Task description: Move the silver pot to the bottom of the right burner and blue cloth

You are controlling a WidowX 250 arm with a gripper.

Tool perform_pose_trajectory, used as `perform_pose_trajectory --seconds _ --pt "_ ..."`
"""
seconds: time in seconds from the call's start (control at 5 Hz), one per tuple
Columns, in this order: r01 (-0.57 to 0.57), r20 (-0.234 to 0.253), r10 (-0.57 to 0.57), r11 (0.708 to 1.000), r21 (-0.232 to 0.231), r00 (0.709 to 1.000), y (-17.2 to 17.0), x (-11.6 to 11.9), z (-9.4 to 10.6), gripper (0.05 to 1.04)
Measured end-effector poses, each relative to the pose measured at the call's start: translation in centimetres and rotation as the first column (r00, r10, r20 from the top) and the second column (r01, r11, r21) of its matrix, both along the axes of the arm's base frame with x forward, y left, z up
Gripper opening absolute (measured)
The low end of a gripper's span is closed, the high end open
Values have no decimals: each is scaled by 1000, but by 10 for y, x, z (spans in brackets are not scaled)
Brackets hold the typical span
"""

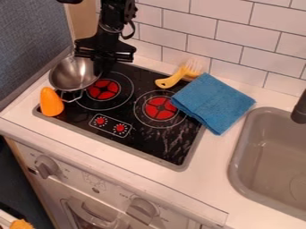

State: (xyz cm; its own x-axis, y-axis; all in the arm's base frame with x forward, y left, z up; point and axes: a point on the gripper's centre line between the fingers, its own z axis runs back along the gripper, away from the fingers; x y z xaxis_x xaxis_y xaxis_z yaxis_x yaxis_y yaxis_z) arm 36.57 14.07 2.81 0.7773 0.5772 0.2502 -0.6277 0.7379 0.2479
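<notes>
The black gripper (104, 57) hangs at the upper left, over the stove's back left part. Just left of it and overlapping it in the view is the silver pot (70, 75), at the left edge of the black stove and partly over the left burner (103, 89). One wire handle of the pot points toward the front; its far side is partly behind the gripper. Whether gripper and pot touch, I cannot tell. The right burner (160, 108) has a folded blue cloth (214, 103) at its right, lying across the stove's right edge and the counter.
An orange cone-shaped object (51, 102) stands at the stove's left edge, in front of the pot. A yellow-handled brush (173, 78) lies behind the right burner, beside the cloth. The grey sink (272, 156) and black faucet (300, 109) are at the right; a tiled wall (203, 42) runs behind.
</notes>
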Motion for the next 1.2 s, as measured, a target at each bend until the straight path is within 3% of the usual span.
perform_pose_trajectory --seconds 0.4,0.6,0.8,1.2 --pt "-2 -10 2 1000 -10 1000 -5 5 9 72" --pt "35 -22 -35 999 15 999 -22 10 15 72" --pt "96 24 -97 994 50 995 -48 16 41 72" --pt "240 49 -241 970 29 969 -123 6 58 72"
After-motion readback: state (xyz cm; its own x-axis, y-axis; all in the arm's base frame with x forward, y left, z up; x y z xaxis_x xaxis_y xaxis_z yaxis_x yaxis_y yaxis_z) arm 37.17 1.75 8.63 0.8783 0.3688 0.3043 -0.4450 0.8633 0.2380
